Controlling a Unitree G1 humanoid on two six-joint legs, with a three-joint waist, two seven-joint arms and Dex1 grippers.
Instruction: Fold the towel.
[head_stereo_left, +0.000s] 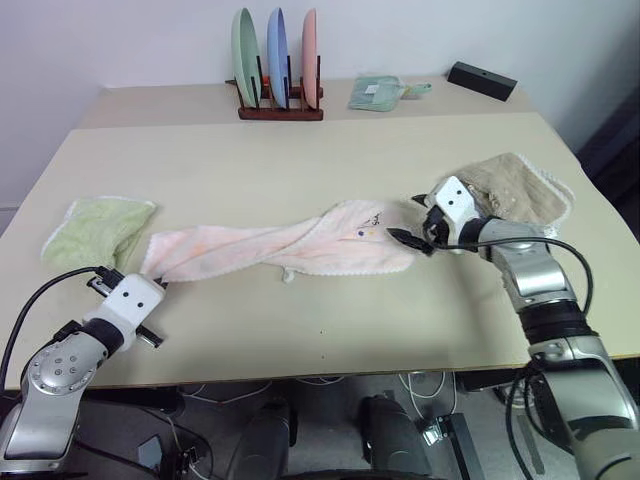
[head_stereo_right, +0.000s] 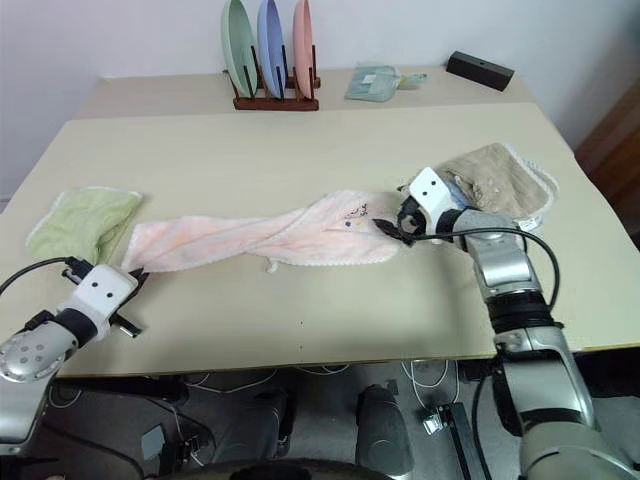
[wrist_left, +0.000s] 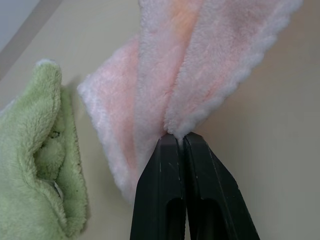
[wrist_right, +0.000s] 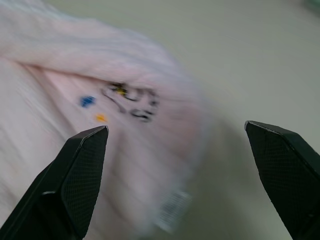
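Note:
The towel (head_stereo_left: 280, 248), long, pale pink and twisted, stretches left to right across the middle of the table. My left gripper (head_stereo_left: 155, 283) is shut on the towel's left end; in the left wrist view the black fingers (wrist_left: 165, 190) pinch a fold of pink terry (wrist_left: 200, 65). My right gripper (head_stereo_left: 413, 220) stands open at the towel's right end, its jaws wide on either side of the edge. The dark embroidered logo (wrist_right: 131, 100) lies just ahead of it, and a white label (wrist_right: 172, 207) sticks out at the hem.
A light green towel (head_stereo_left: 95, 230) lies crumpled at the left, close to my left gripper. A beige towel (head_stereo_left: 515, 190) sits behind my right gripper. A rack of three plates (head_stereo_left: 280, 70), a small green dustpan (head_stereo_left: 378, 93) and a black box (head_stereo_left: 482, 80) stand at the back.

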